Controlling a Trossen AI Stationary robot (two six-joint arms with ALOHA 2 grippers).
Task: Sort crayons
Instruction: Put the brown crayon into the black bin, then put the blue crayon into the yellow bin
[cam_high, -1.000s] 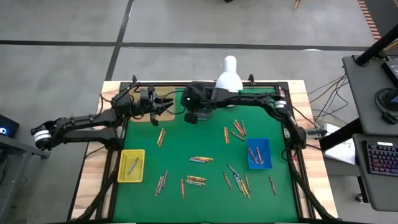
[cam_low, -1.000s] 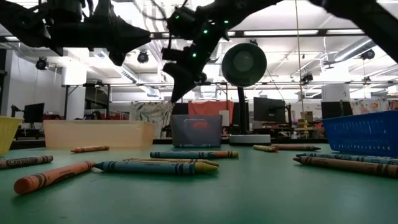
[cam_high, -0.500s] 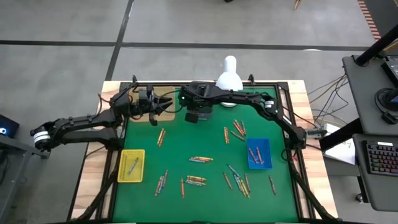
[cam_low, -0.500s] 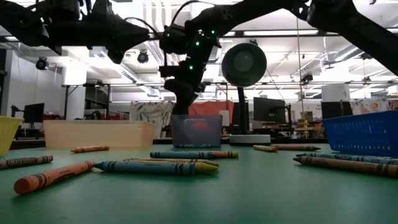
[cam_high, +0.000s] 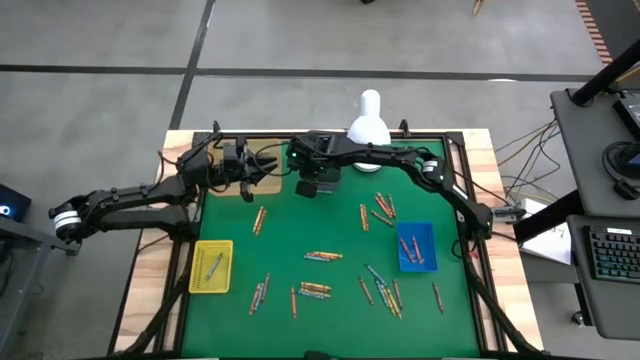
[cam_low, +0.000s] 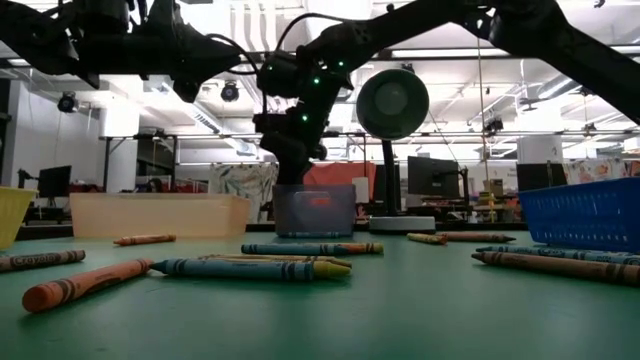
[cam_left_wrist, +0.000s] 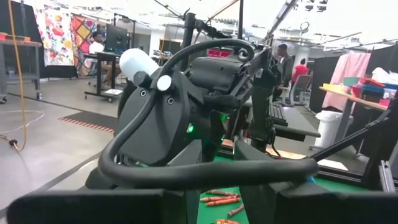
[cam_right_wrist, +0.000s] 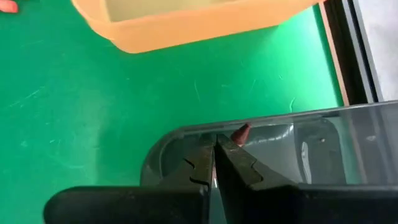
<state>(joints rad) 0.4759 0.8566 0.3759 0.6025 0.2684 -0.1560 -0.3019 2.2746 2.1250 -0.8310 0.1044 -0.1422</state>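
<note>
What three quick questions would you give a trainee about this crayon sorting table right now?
1. True or false: the right tool hangs over the grey tray.
2. Which tray lies on the table's right side? A. the blue tray B. a yellow one C. an orange one
3. Fill in: the right tool's jaws are ____.
Key: 1 true; 2 A; 3 shut.

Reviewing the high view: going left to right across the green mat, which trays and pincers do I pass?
Yellow tray → left pincer, at the mat's far edge → right pincer, shut over a clear grey tray → blue tray.
</note>
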